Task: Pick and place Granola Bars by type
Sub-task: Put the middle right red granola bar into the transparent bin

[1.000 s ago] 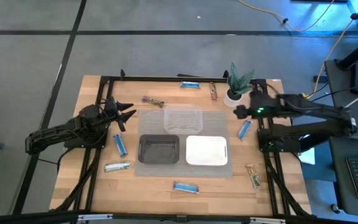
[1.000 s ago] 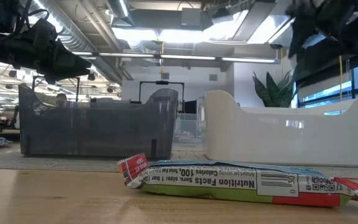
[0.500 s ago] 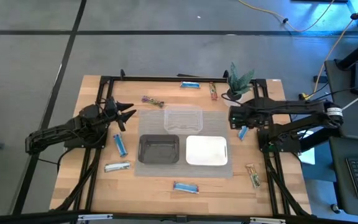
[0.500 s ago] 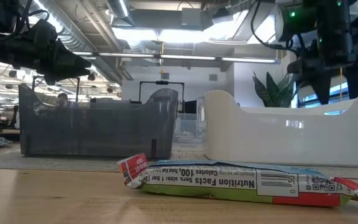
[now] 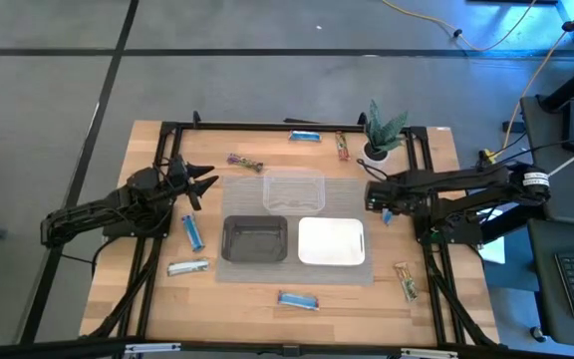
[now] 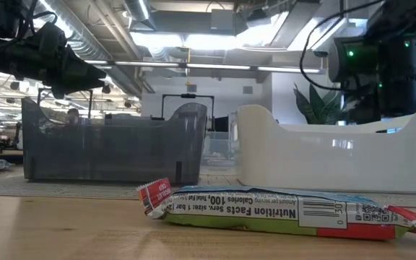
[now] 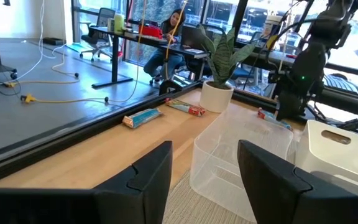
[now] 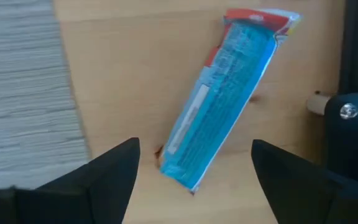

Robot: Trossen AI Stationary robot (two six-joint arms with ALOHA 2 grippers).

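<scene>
Right gripper [image 8: 194,165]: poised directly above a bright blue granola bar [image 8: 225,93] on the right side of the surface [image 5: 267,284], between the potted plant [image 5: 380,130] and the white tray [image 5: 331,240]; fingers spread wide to either side of the bar, holding nothing.
Target bar: lies flat on bare wood just off the edge of the grey mat [image 8: 23,81], set at a slant to the line between the fingers; red end seal points away from the wrist.
Left gripper [image 5: 199,182]: waits at the left side of the surface, fingers apart and empty, aimed toward the clear tray [image 7: 241,155].
Trays: clear tray [image 5: 293,189] farthest from the front edge, dark tray [image 5: 255,237] and white tray side by side nearer it, all on the mat; no bar is visible in any of them.
Other bars: blue ones near the left arm [image 5: 192,232], at the far edge [image 5: 305,137] and at the front edge [image 5: 298,299]; a silvery one at front left [image 5: 188,266]; multicoloured ones at far left [image 5: 244,162], beside the plant [image 5: 342,146] and at front right [image 5: 406,281].
Stage (judged): approach for the grasp; sorting appears not yet begun.
Risk 1: the slanted bar may twist or skid when the fingers close, since they would meet its corners first.
Risk 2: a thin, slick wrapper may slip out if the fingers stop short of the surface.
Risk 3: descending too far would press the fingertips into the wood.
</scene>
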